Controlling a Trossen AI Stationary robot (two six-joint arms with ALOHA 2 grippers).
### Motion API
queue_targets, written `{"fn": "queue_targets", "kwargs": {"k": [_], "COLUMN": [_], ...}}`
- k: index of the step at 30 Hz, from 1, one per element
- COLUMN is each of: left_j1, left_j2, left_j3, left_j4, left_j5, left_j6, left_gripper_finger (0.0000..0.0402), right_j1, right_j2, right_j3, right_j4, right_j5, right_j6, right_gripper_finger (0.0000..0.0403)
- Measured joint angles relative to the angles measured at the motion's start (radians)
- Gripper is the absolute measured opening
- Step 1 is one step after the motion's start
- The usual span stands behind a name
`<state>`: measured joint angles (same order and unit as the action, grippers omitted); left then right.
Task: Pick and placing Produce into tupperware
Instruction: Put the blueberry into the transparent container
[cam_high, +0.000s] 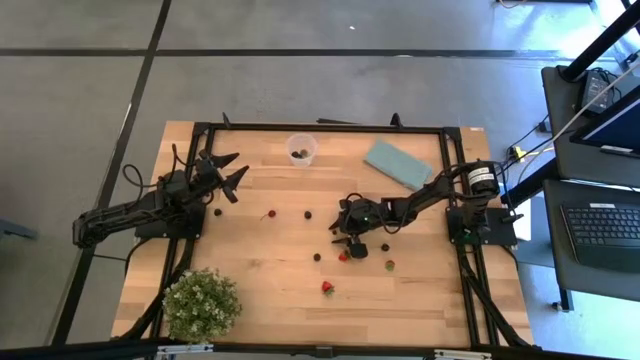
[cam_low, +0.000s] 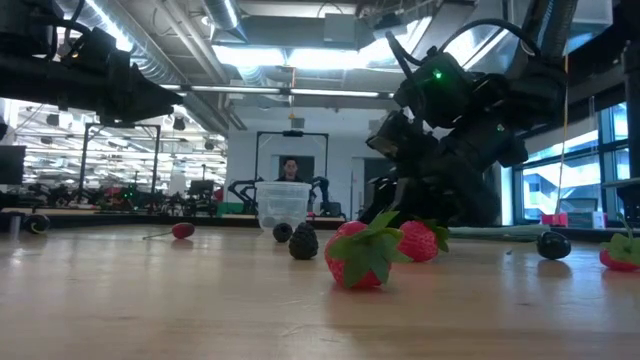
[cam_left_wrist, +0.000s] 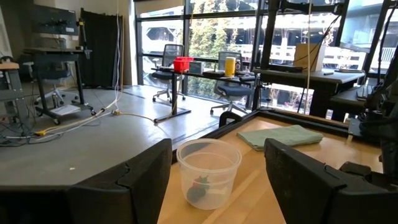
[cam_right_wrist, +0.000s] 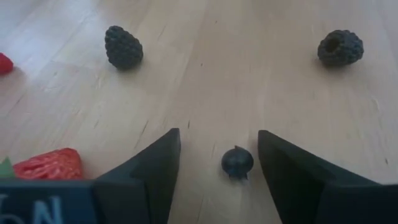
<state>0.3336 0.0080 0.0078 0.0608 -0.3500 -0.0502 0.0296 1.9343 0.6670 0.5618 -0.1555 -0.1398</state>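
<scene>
Between the right gripper's (cam_right_wrist: 214, 163) parted fingers at lower frame centre sits a dark berry (cam_right_wrist: 237, 162), apparently untouched. Left gripper (cam_high: 232, 172) hangs released upper-left, near the tupperware (cam_high: 301, 148).

Your high view looks straight down, taking in the whole tabletop (cam_high: 270, 230) and the floor around it. Your low view sits right at tabletop level, facing across into the room, with a strawberry (cam_low: 357, 255) close to the lens. Your left wrist view rides above the table's left side, looking past its own fingers (cam_left_wrist: 124, 186) at the clear cup (cam_left_wrist: 209, 172) and teal pad (cam_left_wrist: 280, 135), both also in the high view. Your right wrist view hangs very near the wood, a blueberry (cam_right_wrist: 237, 162) between its fingers (cam_right_wrist: 155, 165), blackberries (cam_right_wrist: 123, 46) just beyond.
</scene>
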Motion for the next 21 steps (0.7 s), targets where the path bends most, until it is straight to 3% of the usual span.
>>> {"fn": "queue_targets", "kwargs": {"k": [21], "left_j1": [0.000], "left_j2": [0.000], "left_j3": [0.000], "left_j4": [0.000], "left_j5": [0.000], "left_j6": [-0.002], "left_gripper_finger": [0.0247], "right_j1": [0.001], "right_j2": [-0.001], "right_j3": [-0.001], "right_j4": [-0.022], "right_j5": [0.050], "right_j6": [0.030], "right_gripper_finger": [0.0213]}}
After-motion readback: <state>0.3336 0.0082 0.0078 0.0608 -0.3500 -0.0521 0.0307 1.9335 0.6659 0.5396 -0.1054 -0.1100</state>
